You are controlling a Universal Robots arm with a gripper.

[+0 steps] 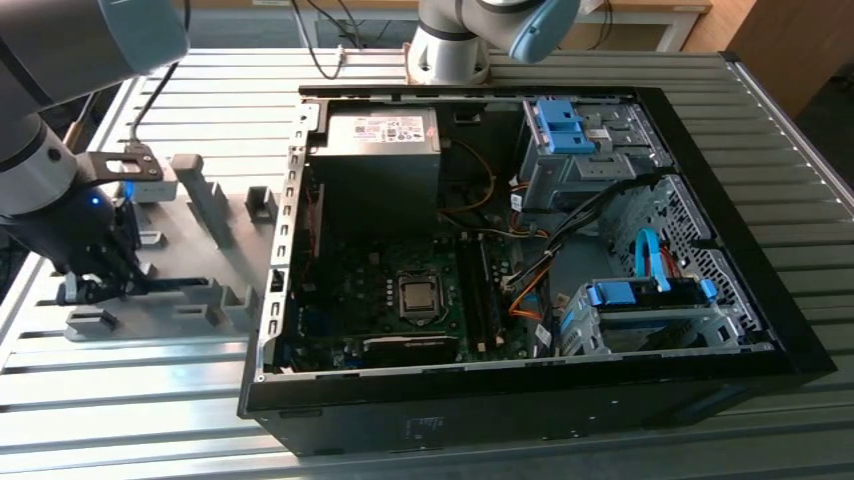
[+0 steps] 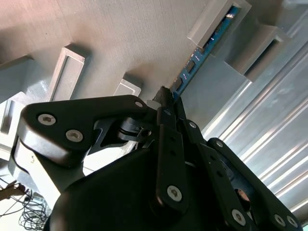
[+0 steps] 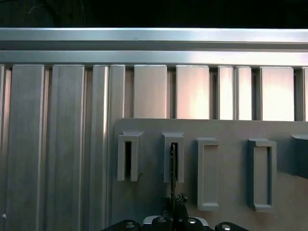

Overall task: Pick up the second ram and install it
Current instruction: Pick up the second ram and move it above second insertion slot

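The second ram [image 2: 204, 50] is a thin blue-green stick standing on edge in the slots of grey holder blocks [image 2: 216, 21]. My gripper [image 2: 166, 96] is closed on one end of it, fingers pressed to both faces. In the first wrist view the second ram [image 3: 172, 166] shows edge-on as a dark line in a holder slot, just beyond my gripper [image 3: 177, 199]. In the exterior view my gripper [image 1: 100, 285] is low over the grey holder plate [image 1: 220, 305], at the exterior view's left, with the second ram [image 1: 167, 283] running along the plate.
The open black PC case [image 1: 467, 395] lies to the exterior view's right of the holder plate, with the motherboard and its long black slots [image 1: 483, 290] inside. Taller grey holder blocks [image 1: 200, 195] stand on the plate. Everything rests on a ribbed aluminium table [image 1: 134, 420].
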